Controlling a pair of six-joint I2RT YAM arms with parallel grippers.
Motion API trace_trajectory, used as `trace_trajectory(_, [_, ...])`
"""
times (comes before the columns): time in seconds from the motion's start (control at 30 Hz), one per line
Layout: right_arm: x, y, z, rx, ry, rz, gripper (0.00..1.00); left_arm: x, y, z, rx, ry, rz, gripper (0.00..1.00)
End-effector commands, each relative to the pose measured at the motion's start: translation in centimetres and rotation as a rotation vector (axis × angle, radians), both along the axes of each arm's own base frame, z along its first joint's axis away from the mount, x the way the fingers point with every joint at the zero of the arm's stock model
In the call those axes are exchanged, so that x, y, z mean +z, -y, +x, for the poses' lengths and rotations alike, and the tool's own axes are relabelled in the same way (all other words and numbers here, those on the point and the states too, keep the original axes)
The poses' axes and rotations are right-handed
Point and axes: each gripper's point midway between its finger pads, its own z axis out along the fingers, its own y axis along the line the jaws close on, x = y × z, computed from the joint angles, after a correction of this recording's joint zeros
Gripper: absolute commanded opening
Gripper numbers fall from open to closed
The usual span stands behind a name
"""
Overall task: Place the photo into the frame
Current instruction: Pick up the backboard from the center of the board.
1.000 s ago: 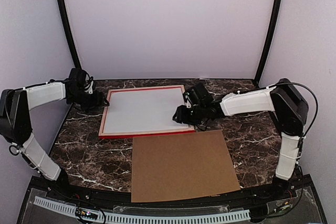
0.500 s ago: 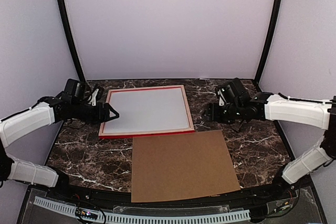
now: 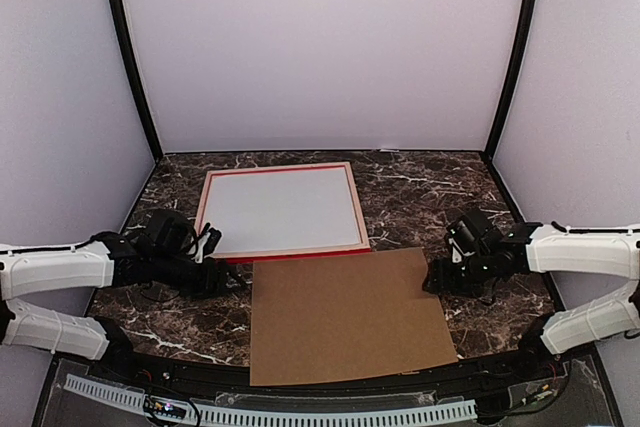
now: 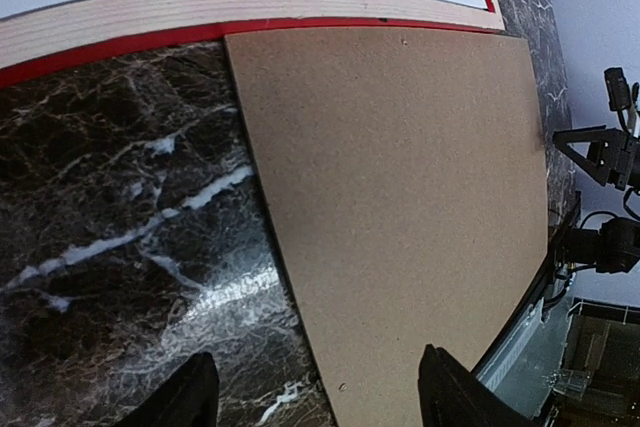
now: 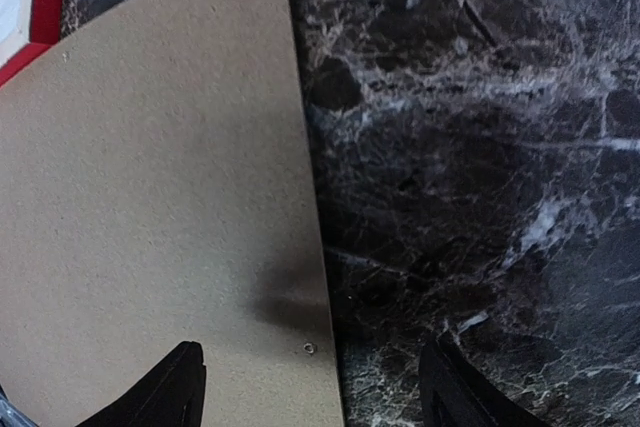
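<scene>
The frame (image 3: 203, 209) lies flat at the back middle of the table, pale wood up with a red edge (image 4: 110, 45) showing. A plain white sheet (image 3: 280, 209) fills it. No printed picture shows, so the photo is hidden or is this sheet turned over; I cannot tell which. My left gripper (image 3: 232, 275) is open, its jaws straddling the left edge of the brown backing board (image 3: 345, 315). My right gripper (image 3: 434, 281) is open over the board's right edge (image 5: 315, 247). Neither holds anything. In the wrist views, the left gripper (image 4: 315, 372) and right gripper (image 5: 312, 362) show bare fingertips.
The brown board (image 4: 400, 177) lies in front of the frame, its far edge close against the red rail and its near edge at the table's front. Dark marble table (image 3: 160, 307) shows to both sides. Walls enclose the back and sides.
Both arms have drawn back from the frame's sides toward the near part of the table and now flank the brown board. The right gripper has opened wider. Frame, sheet and board have not moved.
</scene>
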Motion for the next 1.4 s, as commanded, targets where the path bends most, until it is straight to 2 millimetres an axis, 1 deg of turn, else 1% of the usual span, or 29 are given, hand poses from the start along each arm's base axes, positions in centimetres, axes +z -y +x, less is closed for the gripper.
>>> trace_trajectory(0.0, [-0.6,-0.9,-0.6,-0.004,-0.019,0.088,0.74,-0.8,1.6,-0.1,0.005,-0.007,-0.012,0.71])
trace_trajectory(0.17, [-1.9,-1.7,-1.5,0.019,-0.058,0.140,0.72,-3.1,2.6,-0.5,-0.009,-0.070,0.042,0.70])
trace_trajectory(0.2, [-2.1,-1.8,-1.7,0.024,-0.064,0.149,0.71,-3.1,3.0,-0.5,-0.015,-0.068,0.042,0.69])
trace_trajectory(0.3, [-2.2,-2.4,-2.0,0.032,-0.075,0.186,0.70,-4.0,3.3,-0.6,-0.014,-0.098,0.066,0.68])
trace_trajectory(0.43, [-2.2,-2.7,-2.2,0.026,-0.082,0.223,0.67,-4.4,3.7,-0.7,-0.012,-0.119,0.067,0.66])
trace_trajectory(0.57, [-2.0,-3.3,-2.3,0.016,-0.081,0.274,0.64,-4.3,4.5,-0.7,-0.017,-0.132,0.026,0.65])
trace_trajectory(0.63, [-2.0,-3.4,-2.4,0.009,-0.081,0.294,0.63,-3.9,5.1,-0.7,-0.019,-0.130,-0.014,0.64])
trace_trajectory(0.7, [-1.9,-3.3,-2.5,0.002,-0.078,0.300,0.62,-3.2,5.9,-0.8,-0.035,-0.121,-0.079,0.63])
trace_trajectory(0.8, [-2.0,-3.1,-2.7,-0.002,-0.079,0.297,0.60,-2.1,6.6,-0.8,-0.053,-0.105,-0.139,0.61])
trace_trajectory(0.97, [-2.1,-2.9,-3.3,-0.006,-0.089,0.305,0.56,0.7,7.7,-0.8,-0.091,-0.054,-0.242,0.56])
trace_trajectory(1.1, [-2.4,-2.8,-3.6,-0.006,-0.097,0.307,0.55,3.0,8.2,-0.9,-0.112,-0.014,-0.313,0.52])
trace_trajectory(1.17, [-2.5,-2.7,-3.8,-0.004,-0.099,0.304,0.54,3.9,8.4,-1.0,-0.123,-0.007,-0.349,0.50])
trace_trajectory(1.37, [-2.7,-2.6,-4.0,0.011,-0.106,0.289,0.54,5.8,8.7,-1.4,-0.145,0.023,-0.419,0.49])
